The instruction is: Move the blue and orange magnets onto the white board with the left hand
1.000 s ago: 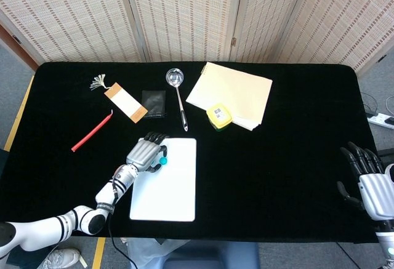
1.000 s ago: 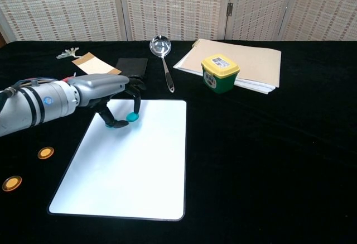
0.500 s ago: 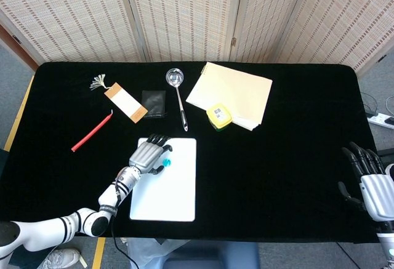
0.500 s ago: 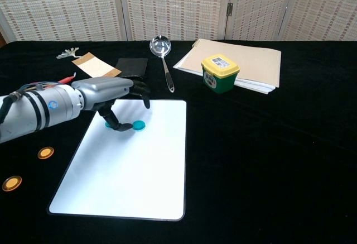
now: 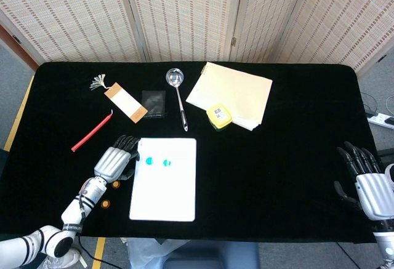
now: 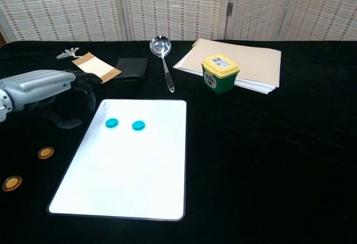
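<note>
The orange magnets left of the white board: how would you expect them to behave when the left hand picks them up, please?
The orange magnets look like thin flat discs, so probably light and unlikely to roll. Lying flush on the black cloth, they may be awkward to pinch and could slide first.

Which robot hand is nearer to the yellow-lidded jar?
Left. The left robot hand is beside the white board, diagonally below-left of the jar; the right robot hand is at the table's far right edge.
</note>
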`<action>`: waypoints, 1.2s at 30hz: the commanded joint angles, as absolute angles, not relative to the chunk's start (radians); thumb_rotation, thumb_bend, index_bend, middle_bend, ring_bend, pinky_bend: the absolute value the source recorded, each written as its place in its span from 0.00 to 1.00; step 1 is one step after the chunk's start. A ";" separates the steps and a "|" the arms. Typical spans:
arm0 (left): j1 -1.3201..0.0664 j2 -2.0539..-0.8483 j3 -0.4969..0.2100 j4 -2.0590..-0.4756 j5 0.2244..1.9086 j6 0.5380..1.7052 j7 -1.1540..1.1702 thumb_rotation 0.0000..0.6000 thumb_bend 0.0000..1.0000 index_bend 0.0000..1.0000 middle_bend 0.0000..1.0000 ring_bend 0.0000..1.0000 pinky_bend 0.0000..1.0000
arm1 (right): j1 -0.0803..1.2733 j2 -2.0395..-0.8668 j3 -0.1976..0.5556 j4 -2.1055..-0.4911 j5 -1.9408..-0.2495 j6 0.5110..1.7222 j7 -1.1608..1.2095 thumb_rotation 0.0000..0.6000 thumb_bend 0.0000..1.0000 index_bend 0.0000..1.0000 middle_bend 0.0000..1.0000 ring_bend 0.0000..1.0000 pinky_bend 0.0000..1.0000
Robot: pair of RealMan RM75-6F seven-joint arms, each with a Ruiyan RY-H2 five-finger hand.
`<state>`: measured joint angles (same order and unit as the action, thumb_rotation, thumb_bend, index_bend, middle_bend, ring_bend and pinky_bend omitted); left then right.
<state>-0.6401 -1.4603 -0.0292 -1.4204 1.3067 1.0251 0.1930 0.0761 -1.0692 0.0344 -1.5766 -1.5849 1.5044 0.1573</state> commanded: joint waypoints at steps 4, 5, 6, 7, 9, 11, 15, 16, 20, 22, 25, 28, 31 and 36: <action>-0.573 -1.441 0.021 -1.410 1.356 1.084 0.159 1.00 0.41 0.46 0.11 0.00 0.00 | 0.084 -1.072 0.035 -1.580 -1.589 1.496 0.152 1.00 0.46 0.00 0.00 0.00 0.00; -0.565 -1.441 0.026 -1.407 1.361 1.090 0.159 1.00 0.41 0.46 0.11 0.00 0.00 | 0.084 -1.072 0.035 -1.580 -1.589 1.496 0.152 1.00 0.46 0.00 0.00 0.00 0.00; -0.556 -1.442 0.032 -1.402 1.366 1.096 0.159 1.00 0.40 0.46 0.11 0.00 0.00 | 0.085 -1.072 0.035 -1.580 -1.589 1.495 0.152 1.00 0.46 0.00 0.00 0.00 0.00; -0.550 -1.443 0.037 -1.399 1.369 1.099 0.160 1.00 0.40 0.46 0.11 0.00 0.00 | 0.086 -1.073 0.035 -1.580 -1.589 1.495 0.152 1.00 0.46 0.00 0.00 0.00 0.00; -0.535 -1.446 0.046 -1.390 1.372 1.102 0.160 1.00 0.40 0.46 0.11 0.00 0.00 | 0.086 -1.073 0.034 -1.580 -1.589 1.493 0.152 1.00 0.46 0.00 0.00 0.00 0.00; -0.522 -1.450 0.052 -1.384 1.374 1.109 0.160 1.00 0.40 0.45 0.11 0.00 0.00 | 0.086 -1.073 0.033 -1.579 -1.588 1.493 0.152 1.00 0.46 0.00 0.00 0.00 0.00; -0.494 -1.457 0.065 -1.374 1.380 1.119 0.158 1.00 0.40 0.45 0.11 0.00 0.00 | 0.084 -1.072 0.033 -1.578 -1.587 1.496 0.154 1.00 0.46 0.00 0.00 0.00 0.00; -0.489 -1.458 0.067 -1.372 1.381 1.120 0.159 1.00 0.40 0.44 0.11 0.00 0.00 | 0.085 -1.072 0.033 -1.577 -1.588 1.496 0.155 1.00 0.46 0.00 0.00 0.00 0.00; -0.474 -1.464 0.068 -1.364 1.381 1.117 0.150 1.00 0.40 0.44 0.11 0.00 0.00 | 0.086 -1.071 0.033 -1.578 -1.590 1.496 0.155 1.00 0.46 0.00 0.00 0.00 0.00; -0.470 -1.469 0.068 -1.353 1.381 1.109 0.148 1.00 0.40 0.44 0.11 0.00 0.00 | 0.086 -1.072 0.032 -1.577 -1.590 1.496 0.156 1.00 0.46 0.00 0.00 0.00 0.00; -0.468 -1.480 0.064 -1.337 1.380 1.098 0.143 1.00 0.40 0.43 0.11 0.00 0.00 | 0.086 -1.073 0.031 -1.577 -1.590 1.496 0.156 1.00 0.46 0.00 0.00 0.00 0.00; -0.467 -1.489 0.058 -1.324 1.380 1.089 0.137 1.00 0.40 0.43 0.11 0.00 0.00 | 0.085 -1.073 0.031 -1.577 -1.589 1.497 0.155 1.00 0.46 0.00 0.00 0.00 0.00; -0.467 -1.494 0.054 -1.318 1.382 1.077 0.131 1.00 0.40 0.43 0.11 0.00 0.00 | 0.084 -1.072 0.030 -1.577 -1.588 1.497 0.154 1.00 0.46 0.00 0.00 0.00 0.00; -0.466 -1.505 0.048 -1.304 1.383 1.068 0.128 1.00 0.40 0.43 0.11 0.00 0.00 | 0.084 -1.071 0.030 -1.580 -1.587 1.497 0.151 1.00 0.46 0.00 0.00 0.00 0.00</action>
<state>-0.4659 -1.5033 0.0487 -1.3060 1.3828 1.0694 0.1290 0.0843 -1.0715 0.0304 -1.5798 -1.5873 1.4966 0.1511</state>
